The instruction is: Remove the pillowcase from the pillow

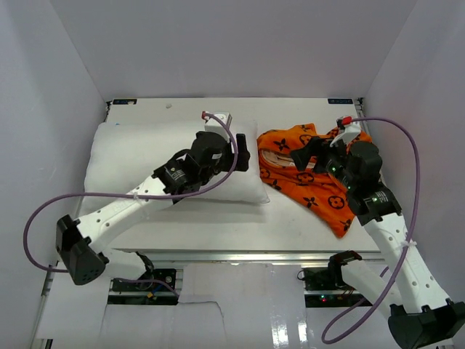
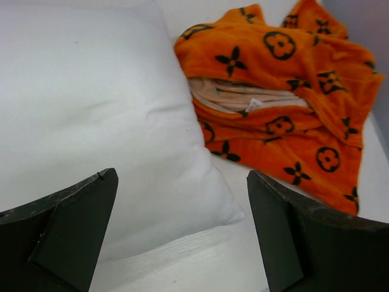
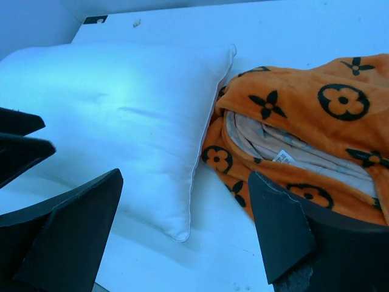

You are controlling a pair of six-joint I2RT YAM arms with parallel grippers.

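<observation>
- The white table (image 1: 218,227) carries everything; grey walls close it in on three sides.
- The pillow (image 1: 134,156) lies flat on the left half of the table, plain white and fully bare, with its long side running left to right.
- The pillowcase (image 1: 323,190) is a crumpled orange heap with black flower and circle prints on the right half of the table. Its left edge touches the pillow's right edge, and none of it is around the pillow.
- The open mouth of the pillowcase faces the pillow, showing folds of pale lining (image 3: 285,143).
- The left arm (image 1: 138,193) reaches across the pillow's near side; the right arm (image 1: 389,218) reaches over the orange heap.
- The left gripper (image 1: 243,153) hangs over the pillow's right end, its jaws spread wide with nothing between them.
- The right gripper (image 1: 301,154) is above the pillowcase's left part, its jaws also wide apart and holding nothing.
- A purple cable (image 1: 43,207) loops beside each arm.
- A small white label (image 3: 282,157) sits on the lining.
</observation>
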